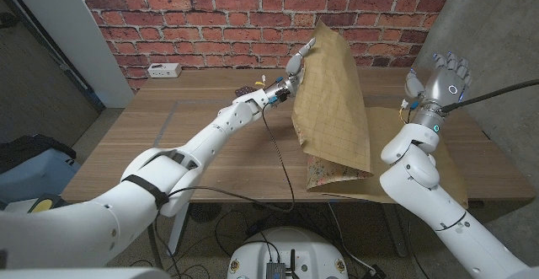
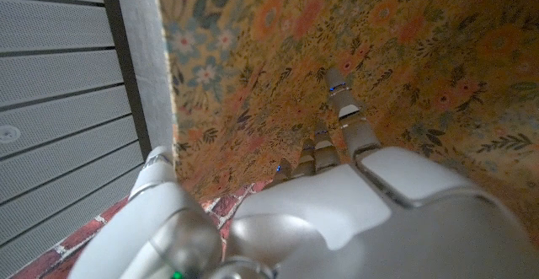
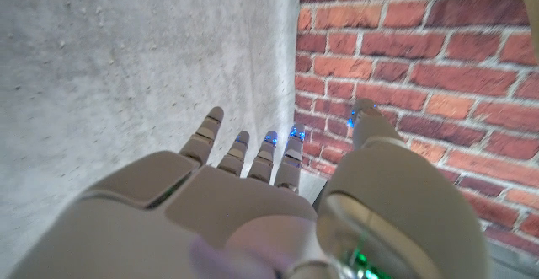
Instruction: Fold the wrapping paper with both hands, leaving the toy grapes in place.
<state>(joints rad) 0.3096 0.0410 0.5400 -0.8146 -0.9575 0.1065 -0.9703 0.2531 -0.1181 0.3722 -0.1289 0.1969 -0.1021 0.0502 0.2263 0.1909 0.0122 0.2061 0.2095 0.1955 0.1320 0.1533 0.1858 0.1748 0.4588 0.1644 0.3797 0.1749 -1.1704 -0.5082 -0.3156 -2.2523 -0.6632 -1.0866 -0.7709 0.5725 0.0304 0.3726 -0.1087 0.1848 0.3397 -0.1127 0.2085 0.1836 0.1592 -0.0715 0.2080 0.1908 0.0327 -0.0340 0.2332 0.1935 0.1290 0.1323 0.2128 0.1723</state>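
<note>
Wrapping paper lifted up high

Wrapping paper (image 1: pixel 333 102) stands up in the middle of the frame, light and bendy. The left hand (image 1: pixel 295 64) rests open against its upper left edge. The right hand (image 1: pixel 442 78), at the upper right, is spread wide and holds nothing. The edges look best for grabbing.

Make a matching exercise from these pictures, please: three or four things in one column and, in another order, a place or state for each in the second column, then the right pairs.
Column 1
1. left hand
2. right hand
3. wrapping paper
4. white power strip

Column 2
A. lies on the table's far edge, by the brick wall
B. raised, fingers apart, holds nothing
C. rests open against the upper left edge of the raised sheet
D. lifted up on edge, plain grid side toward the head camera

Pairs: 1-C, 2-B, 3-D, 4-A
</note>
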